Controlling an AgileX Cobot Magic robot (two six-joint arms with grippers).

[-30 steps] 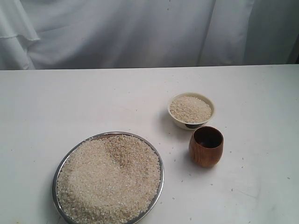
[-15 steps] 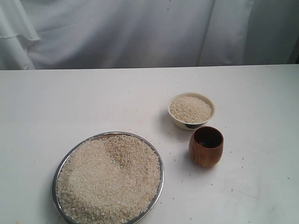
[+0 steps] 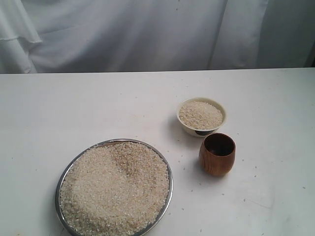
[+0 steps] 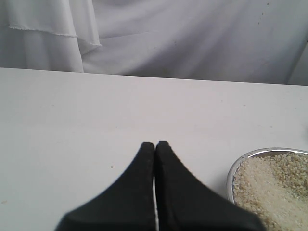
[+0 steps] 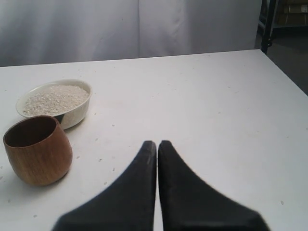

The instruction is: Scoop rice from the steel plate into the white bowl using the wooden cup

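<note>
The steel plate (image 3: pixel 167 169) sits at the front left of the table, heaped with rice (image 3: pixel 115 189). Behind it to the right, the white bowl (image 3: pixel 189 129) is filled with rice, and the wooden cup (image 3: pixel 217 160) stands upright and empty just in front of it. Neither gripper shows in the exterior view. My left gripper (image 4: pixel 155 144) is shut and empty above bare table, with the steel plate's rim (image 4: pixel 234 168) off to one side. My right gripper (image 5: pixel 157 143) is shut and empty, apart from the wooden cup (image 5: pixel 39 156) and the white bowl (image 5: pixel 77 113).
A white cloth backdrop (image 3: pixel 147 34) hangs behind the table's far edge. Stray rice grains (image 3: pixel 246 199) dot the tabletop around the cup. In the right wrist view the table's edge (image 5: pixel 281 72) shows, with dark floor beyond it.
</note>
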